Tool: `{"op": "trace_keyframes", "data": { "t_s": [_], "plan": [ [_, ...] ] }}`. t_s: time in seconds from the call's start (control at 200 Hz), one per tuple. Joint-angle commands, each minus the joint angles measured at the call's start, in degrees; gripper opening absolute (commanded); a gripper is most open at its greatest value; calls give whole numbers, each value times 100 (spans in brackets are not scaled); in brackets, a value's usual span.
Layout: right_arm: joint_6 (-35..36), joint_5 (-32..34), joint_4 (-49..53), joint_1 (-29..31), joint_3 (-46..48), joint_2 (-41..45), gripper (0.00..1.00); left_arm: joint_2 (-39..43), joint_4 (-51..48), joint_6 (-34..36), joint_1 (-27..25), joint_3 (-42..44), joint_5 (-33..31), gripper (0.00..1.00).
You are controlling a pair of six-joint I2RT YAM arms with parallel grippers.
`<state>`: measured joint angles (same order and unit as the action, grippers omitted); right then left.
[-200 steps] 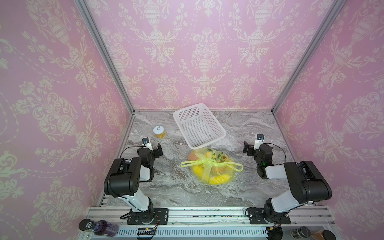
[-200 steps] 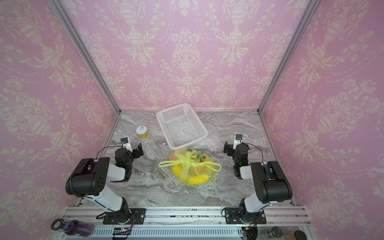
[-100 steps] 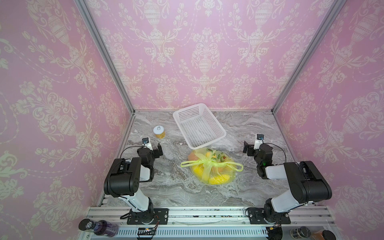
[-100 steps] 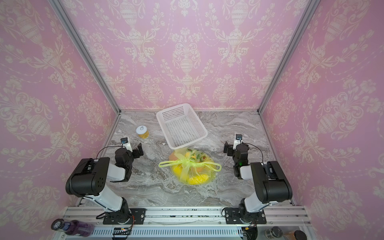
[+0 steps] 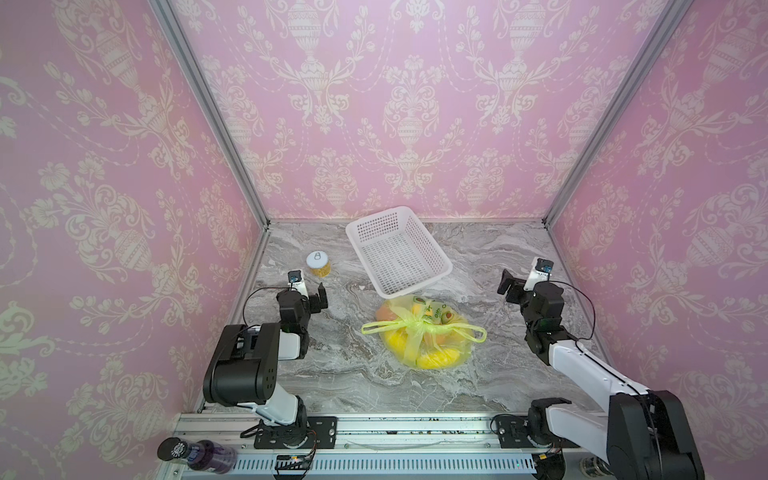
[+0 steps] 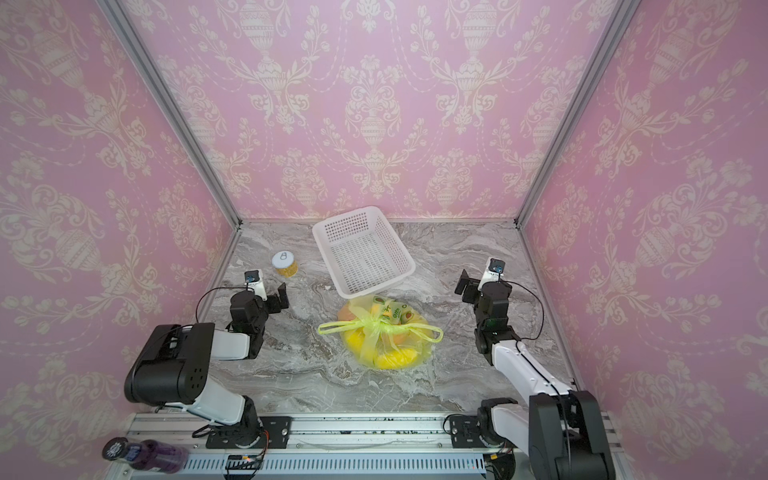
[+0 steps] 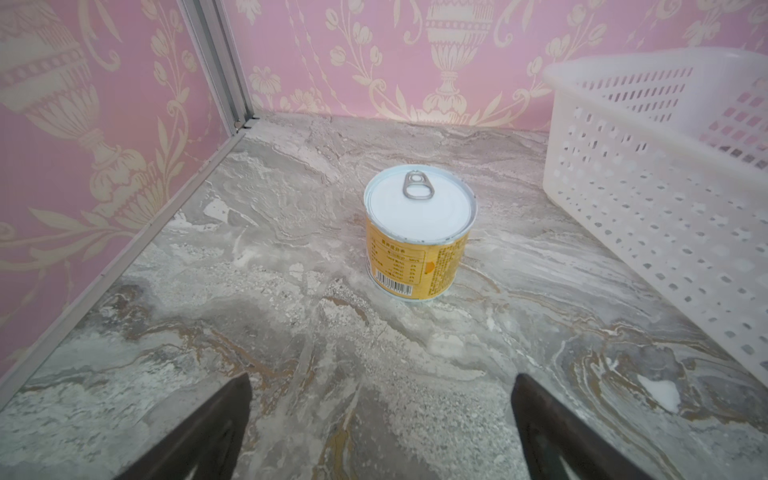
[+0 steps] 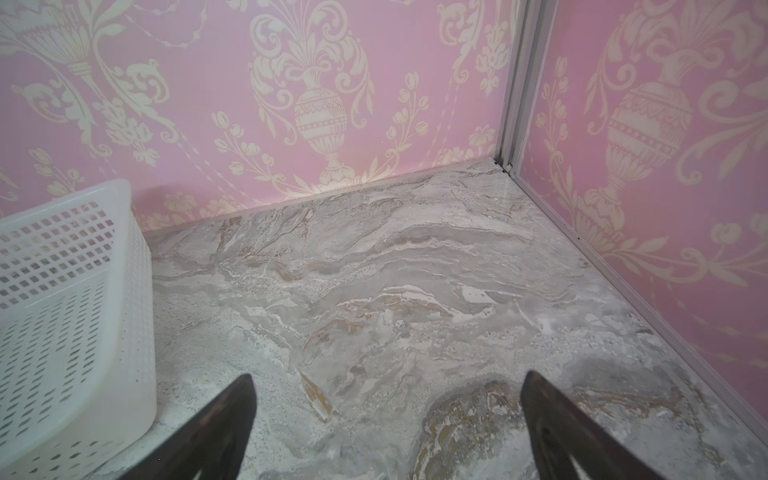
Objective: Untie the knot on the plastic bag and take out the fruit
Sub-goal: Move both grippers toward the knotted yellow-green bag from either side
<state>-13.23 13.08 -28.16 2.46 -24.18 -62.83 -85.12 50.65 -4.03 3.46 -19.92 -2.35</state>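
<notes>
The plastic bag (image 5: 440,332) (image 6: 415,345) lies in the middle of the marble table, translucent yellow-green with avocado prints. Its handles are tied on top into the knot (image 5: 417,322) (image 6: 376,322), with the loops spread to both sides. The fruit (image 5: 397,340) (image 6: 357,341) shows through the film as yellow and orange shapes. My left gripper (image 5: 312,296) (image 6: 273,297) (image 7: 381,378) is open and empty, well left of the bag. My right gripper (image 5: 516,286) (image 6: 469,286) (image 8: 387,376) is open and empty, well right of it. Neither wrist view shows the bag.
A white perforated basket (image 5: 417,284) (image 6: 347,216) (image 7: 644,166) (image 8: 62,270) stands just behind the bag. A small yellow can (image 5: 319,264) (image 6: 284,264) (image 7: 419,232) with a white pull-tab lid stands ahead of the left gripper. A purple bottle (image 5: 199,455) (image 6: 141,455) lies on the front rail. Pink walls enclose three sides.
</notes>
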Motion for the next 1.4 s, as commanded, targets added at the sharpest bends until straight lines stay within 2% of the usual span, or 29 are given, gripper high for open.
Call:
{"op": "trace_keyframes", "data": {
  "t_s": [0.0, 0.085, 0.15, 0.23, 0.265, 0.335, 0.445, 0.48, 0.6, 0.736, 0.856, 0.921, 0.986, 1.196, 1.276, 1.396],
  "plan": [
    [-850, 208, 911, 10, 81, 361, 100, 868, -1716, -514, -48, -432, -637, 100],
    [-1759, 640, 1794, -17, 2, 607, 100, 1324, -2581, -975, -39, -694, -415, 99],
    [-1897, 621, 2049, -72, 74, 706, 100, 1617, -3088, -1334, -39, -830, -282, 99],
    [-1637, -772, 1440, -334, 371, 929, 100, 1912, -3584, -1798, -39, -912, -166, 99],
    [-1548, -1124, 1149, -377, 508, 1021, 100, 1999, -3682, -1839, -39, -870, -82, 99],
    [-1448, -1373, 1056, -378, 624, 1195, 100, 2109, -3606, -1906, 53, -724, -77, 99],
    [-1530, -1647, 1248, -369, 580, 1274, 100, 2167, -4303, -2676, 231, -803, -585, 99],
    [-1552, -1759, 1372, -345, 493, 1239, 100, 2150, -4442, -2840, 295, -843, -453, 99],
    [-1459, -1879, 2015, -40, 71, 1188, 100, 2267, -3807, -2755, 304, -630, 592, 99],
    [-1285, -1687, 2398, 575, -99, 1538, 94, 2847, -3497, -2746, 265, -327, 847, 99],
    [-1101, -1474, 2834, 1123, -253, 1853, 91, 3206, -2700, -2743, 119, -23, 1733, 99],
    [-1050, -1390, 3220, 1362, -398, 1968, 89, 3372, -3010, -2662, -74, -188, 2073, 93],
    [-1046, -1416, 3469, 1568, -488, 2065, 87, 3528, -3409, -2408, -435, -395, 2152, 89],
    [-1096, -1396, 3690, 2377, -475, 2355, 81, 3821, -3862, -1768, -1994, -583, 2022, 90],
    [-1047, -1241, 3965, 2694, -577, 2410, 81, 3963, -4007, -1619, -2340, -600, 2122, 88],
    [-979, -1016, 4438, 3066, -717, 2422, 79, 4069, -4188, -1581, -2667, -594, 2179, 90]
  ]
}}
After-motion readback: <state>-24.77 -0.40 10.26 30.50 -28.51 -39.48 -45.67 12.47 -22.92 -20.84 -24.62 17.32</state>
